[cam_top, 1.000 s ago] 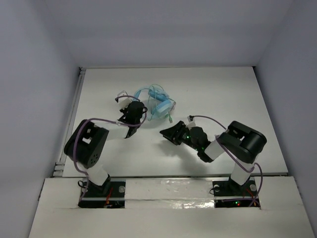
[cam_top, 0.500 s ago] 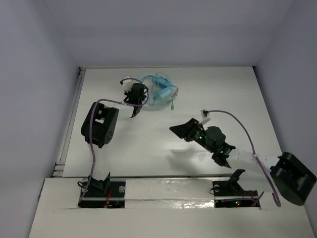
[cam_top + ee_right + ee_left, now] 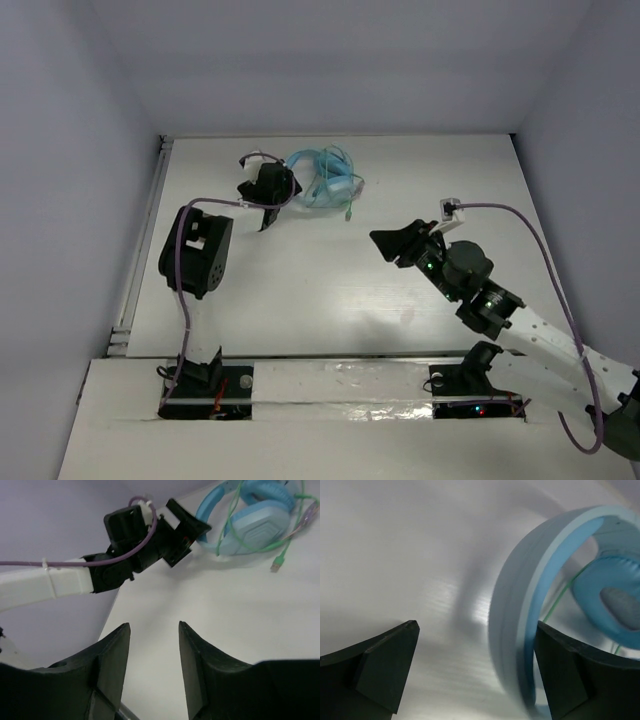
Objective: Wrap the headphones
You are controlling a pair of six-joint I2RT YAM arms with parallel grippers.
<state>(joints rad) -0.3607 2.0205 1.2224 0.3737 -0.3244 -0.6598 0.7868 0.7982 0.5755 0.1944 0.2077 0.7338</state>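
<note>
The left gripper (image 3: 476, 630) gapes wide, gripping nothing, with the headphones (image 3: 512, 630) just inside its right finger, while the right gripper (image 3: 154, 630) hangs open and empty.

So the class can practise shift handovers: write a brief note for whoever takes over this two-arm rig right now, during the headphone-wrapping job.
Left gripper: open, with the headband between its fingers, close to one of them and not clamped.
Right gripper: open and empty, above the table, facing the headphones.
Headphones: far middle of the table. The thin green cable lies in loose loops over the ear cups, and its plug lies free on the table.
Done: the cable is gathered at the cups.
Left: probably wind it snug and secure the plug.
</note>
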